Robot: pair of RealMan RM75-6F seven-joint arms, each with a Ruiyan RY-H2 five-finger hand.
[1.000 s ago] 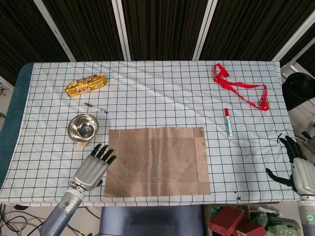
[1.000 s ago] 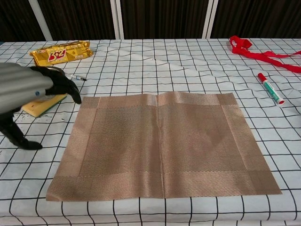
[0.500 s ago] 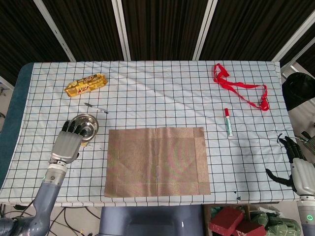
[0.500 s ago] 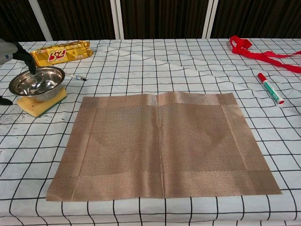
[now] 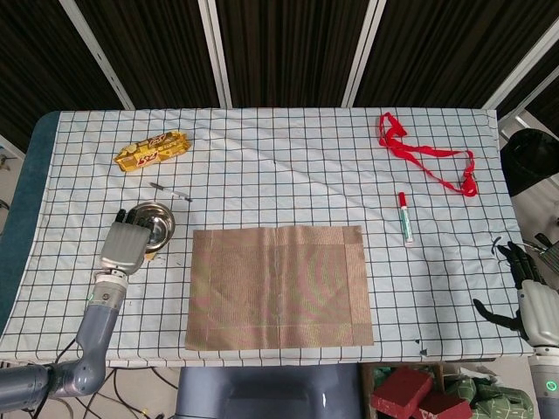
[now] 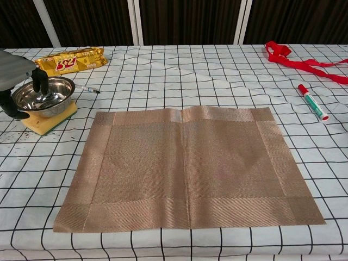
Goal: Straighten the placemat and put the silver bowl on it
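The left robot hand (image 5: 127, 241) reaches over the near rim of 1 silver bowl (image 5: 150, 223), dark fingers (image 6: 37, 81) dipping inside and the thumb outside the rim; whether they clamp the metal I cannot tell. The bowl is round, shiny steel, sitting on 1 yellow sponge (image 6: 48, 120) with a green underside. Just to the right of that hand lies 1 placemat (image 5: 278, 286), a brown woven rectangle with a wider border band, lying flat and square to the desk (image 5: 279, 157), which wears a white cloth with a black grid. Beyond the hand are 1 thin pen (image 5: 170, 191) and 1 gold foil snack packet (image 5: 153, 149). Far right of it are 1 green-and-white marker with a red cap (image 5: 405, 216) and 1 looped red ribbon (image 5: 428, 161). The right robot hand (image 5: 527, 292) hangs off the desk's right edge, fingers spread, holding nothing.
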